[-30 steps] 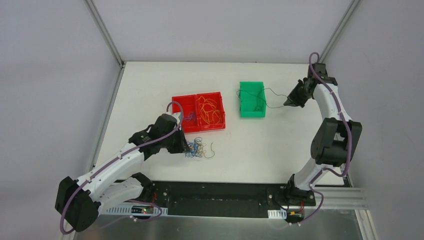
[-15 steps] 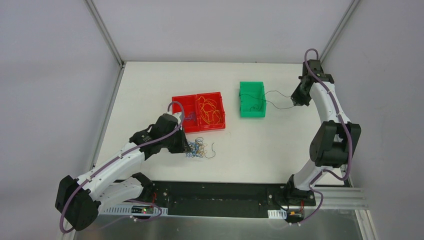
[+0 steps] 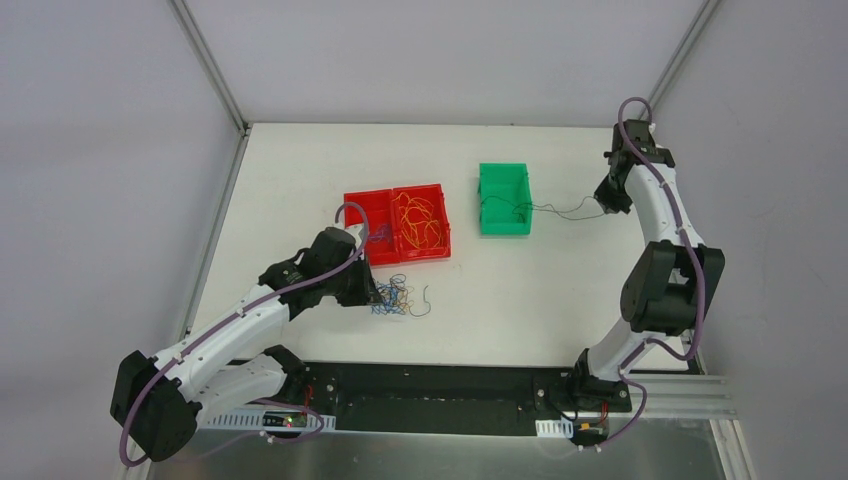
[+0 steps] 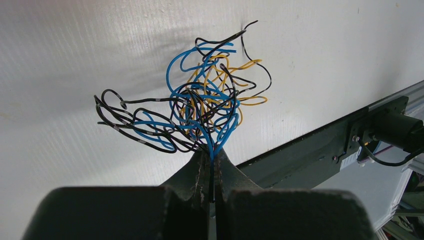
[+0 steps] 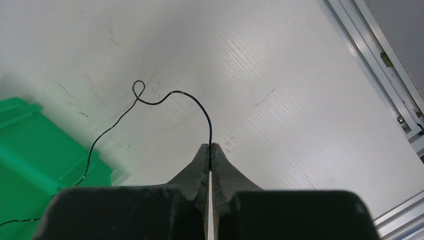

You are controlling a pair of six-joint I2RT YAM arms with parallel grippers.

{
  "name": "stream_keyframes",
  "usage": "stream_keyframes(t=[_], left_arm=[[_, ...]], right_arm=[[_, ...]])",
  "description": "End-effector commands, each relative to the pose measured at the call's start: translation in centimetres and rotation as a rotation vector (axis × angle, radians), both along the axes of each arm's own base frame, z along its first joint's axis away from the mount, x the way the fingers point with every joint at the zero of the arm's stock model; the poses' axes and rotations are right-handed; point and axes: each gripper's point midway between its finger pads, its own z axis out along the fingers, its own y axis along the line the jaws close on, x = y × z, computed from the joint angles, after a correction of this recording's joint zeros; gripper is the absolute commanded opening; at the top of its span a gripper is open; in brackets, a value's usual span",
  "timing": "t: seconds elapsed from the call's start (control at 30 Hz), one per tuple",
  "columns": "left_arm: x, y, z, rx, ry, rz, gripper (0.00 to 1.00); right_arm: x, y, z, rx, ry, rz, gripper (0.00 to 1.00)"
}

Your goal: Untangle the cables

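Since the right hand is clenched partway along a single black wire whose two lengths trail over the wall of the green bin, the step in hand looks like laying that freed wire away in the bin. To do it well, the right hand should probably rise a little and travel toward the bin, so that the slack curls down inside instead of dragging across the bench. Pulling away from the bin would likely haul the trailing lengths out over the wall. Release is best left until the held part hangs above the bin's floor, since so light a wire may spring or cling to a fingertip. The left hand grasps a few strands, blue ones plainly, at the near edge of the tangle of cables, which hangs above the bench just in front of the red two-compartment bin. Its right compartment holds orange-yellow wires. That grip seems best held low and quiet, so the tangle is not lifted higher or tightened.
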Motion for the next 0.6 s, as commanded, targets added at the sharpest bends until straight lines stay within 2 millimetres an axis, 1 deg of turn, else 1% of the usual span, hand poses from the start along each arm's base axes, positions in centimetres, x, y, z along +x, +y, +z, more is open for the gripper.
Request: stream_keyframes(t=[0.0,0.13,0.3,0.4,0.47,0.5,0.57], left_arm=[[0.5,-0.8,1.3,-0.025,-0.030,-0.011,0.00],[0.7,-0.9,1.4,-0.026,-0.033,-0.011,0.00],[0.6,-0.8,1.4,-0.024,-0.034,-0.014,0.00],[0.6,-0.8,1.3,-0.022,-0.033,-0.013,0.00],[0.6,-0.8,1.3,-0.022,-0.032,-0.013,0.00],[0.7,-0.8,1.2,-0.021,-0.032,-0.012,0.00],[0.7,-0.9,1.2,-0.020,-0.031,-0.013,0.00]], right_arm=[[0.2,-1.0,3.2,-0.031,-0.091,-0.045,0.00],[0.4,-0.9,3.8,-0.026,-0.115,-0.047,0.00],[0.3,-1.8,5.3,-0.035,-0.170,-0.089,0.00],[0.5,-1.7,5.7,-0.013,-0.185,-0.089,0.00],[0.9,-0.7,5.9,0.029,-0.198,-0.061,0.00],[1.2,0.1,6.1,0.050,-0.216,-0.036,0.00],[1.7,2.4,6.7,0.076,-0.255,0.040,0.00]])
